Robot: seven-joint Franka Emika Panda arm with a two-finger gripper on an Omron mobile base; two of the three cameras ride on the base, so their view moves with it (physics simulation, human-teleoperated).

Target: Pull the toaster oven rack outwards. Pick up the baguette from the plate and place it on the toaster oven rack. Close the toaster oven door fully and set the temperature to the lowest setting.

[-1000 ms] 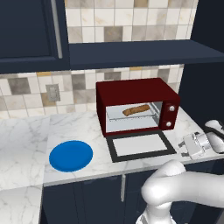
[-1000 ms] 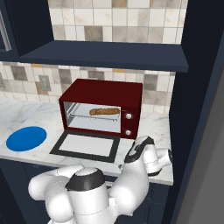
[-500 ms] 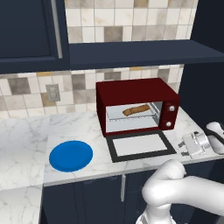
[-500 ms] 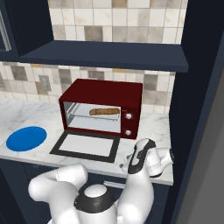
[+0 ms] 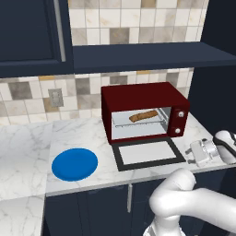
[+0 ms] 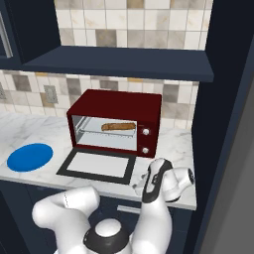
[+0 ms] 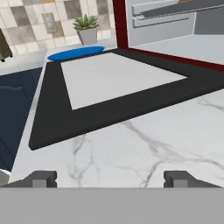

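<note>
Marble desk [image 5: 27, 143]: baguette [image 5: 143, 115] seen on toaster oven rack [image 5: 138, 121], plate [image 5: 74, 164] bare. End effector [image 7: 110, 178] held apart, empty, beside flat-lying toaster oven door [image 5: 146, 153]. Door closing judged next; front edge must be lifted.

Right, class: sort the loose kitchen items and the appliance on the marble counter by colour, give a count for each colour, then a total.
Dark red: 1, the dark red boxy toaster oven with its black-framed glass door folded down flat.
Bright blue: 1, the flat round bright blue plate.
Brown: 1, the slim brown baguette on the light-grey metal rack inside the oven.
Total: 3
</note>
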